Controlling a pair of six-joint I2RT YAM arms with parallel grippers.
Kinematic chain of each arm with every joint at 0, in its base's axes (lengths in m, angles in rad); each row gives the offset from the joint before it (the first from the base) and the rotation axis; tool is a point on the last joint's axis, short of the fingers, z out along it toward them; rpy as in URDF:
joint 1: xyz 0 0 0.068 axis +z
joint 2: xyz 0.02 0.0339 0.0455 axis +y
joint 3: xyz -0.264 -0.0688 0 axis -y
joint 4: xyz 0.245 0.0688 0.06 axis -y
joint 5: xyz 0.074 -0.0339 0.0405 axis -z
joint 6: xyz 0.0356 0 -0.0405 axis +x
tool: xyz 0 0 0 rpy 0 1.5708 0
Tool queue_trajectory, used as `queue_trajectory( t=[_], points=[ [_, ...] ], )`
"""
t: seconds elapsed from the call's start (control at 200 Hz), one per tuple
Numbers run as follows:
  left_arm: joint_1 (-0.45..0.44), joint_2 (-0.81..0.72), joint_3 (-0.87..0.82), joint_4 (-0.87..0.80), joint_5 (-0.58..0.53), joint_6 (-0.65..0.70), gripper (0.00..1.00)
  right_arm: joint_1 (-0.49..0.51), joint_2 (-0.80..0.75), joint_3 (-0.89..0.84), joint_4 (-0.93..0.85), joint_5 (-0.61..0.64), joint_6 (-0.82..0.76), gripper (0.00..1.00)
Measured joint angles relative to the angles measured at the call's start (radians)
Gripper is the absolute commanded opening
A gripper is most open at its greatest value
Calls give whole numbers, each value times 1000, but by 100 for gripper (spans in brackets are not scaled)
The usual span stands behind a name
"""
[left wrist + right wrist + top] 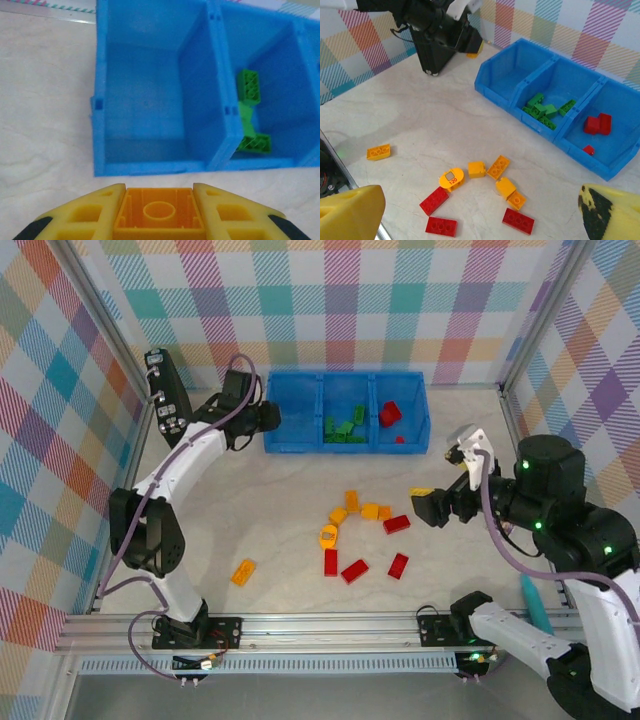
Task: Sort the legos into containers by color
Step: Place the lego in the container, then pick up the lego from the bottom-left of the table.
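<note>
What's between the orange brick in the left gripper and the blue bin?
Only bare table lies between brick and bin, in the left wrist view.

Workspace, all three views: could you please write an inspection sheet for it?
Surface: pale marbled table, bricks scattered mid-table.
Job's things: blue bin; left compartment empty, green bricks in the middle one, red bricks in the right one; loose orange bricks and loose red bricks on the table.
Clutter: orange oval tag marked 120; teal object beside the right arm.
Grippers: left gripper shut on an orange brick, near the left compartment; right gripper open, holding nothing.
Cables: purple cables run along both arms.
Surroundings: plaid walls, metal frame.
</note>
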Motion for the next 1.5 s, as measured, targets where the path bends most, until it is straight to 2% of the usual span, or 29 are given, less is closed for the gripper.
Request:
queue_trajectory(
  t=[0.145,0.25,0.435,0.64,0.86,0.995,1.115,1.285,1.385,1.5],
  points=[
    [-2,101,58,64,13,-67,21,0,18,-17,1,3,0,99],
    [-3,204,124,95,30,-111,25,0,25,-27,6,11,0,99],
    [-22,333,193,127,40,-177,39,0,28,-47,34,28,5,99],
    [-42,380,250,138,40,-214,54,0,45,-50,63,28,12,99],
    [-43,353,263,92,33,-157,51,0,52,-95,77,26,23,99],
    [-43,169,110,11,1,-63,53,0,50,-139,103,15,32,99],
    [-40,-134,-87,-110,-25,16,57,0,52,-180,126,6,39,99],
    [-35,-538,-332,-298,-41,53,59,0,83,-186,166,-1,50,99],
    [-37,-678,-434,-426,-53,50,63,-3,108,-186,198,-14,50,99],
    [-43,-750,-485,-532,-47,33,63,-4,131,-186,229,-43,54,99]
  ],
)
